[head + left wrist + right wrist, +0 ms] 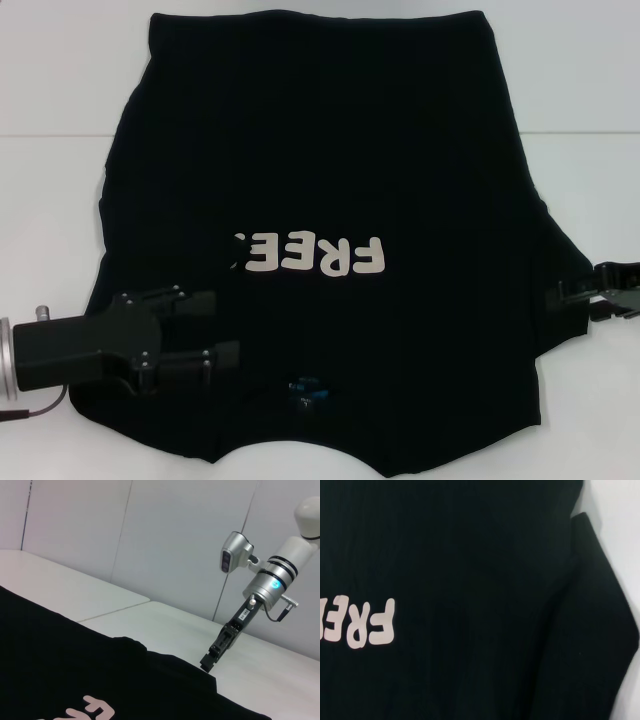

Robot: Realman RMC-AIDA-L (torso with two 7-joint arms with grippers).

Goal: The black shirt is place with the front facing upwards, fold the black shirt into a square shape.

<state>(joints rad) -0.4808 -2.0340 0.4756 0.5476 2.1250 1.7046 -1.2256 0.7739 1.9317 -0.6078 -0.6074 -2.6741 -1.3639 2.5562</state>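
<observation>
Count: one black shirt, one white table, two grippers.

The left gripper sits at about 8 o'clock in the head view, over the shirt's left side near the collar end. Its arm comes in level from the left edge and points toward 3 o'clock. The two black fingers are spread apart, one above the other in that view, with dark cloth showing between them. Whether they touch the cloth cannot be told.

The shirt lies flat, front up, across the middle of the table. Its long axis runs from 12 to 6 o'clock. The straight hem is at the far end and the neck, with a small blue label, is at the near end. The cream lettering therefore reads upside down from the head, and its leftmost character is partly covered by a fold of cloth. The left sleeve appears tucked in. The right sleeve bulges toward 3 o'clock.

The right gripper is at 3 o'clock, at the edge of the right sleeve. In the left wrist view its arm slopes down to the cloth edge. Whether its fingers are spread or pinching the cloth cannot be told.
</observation>
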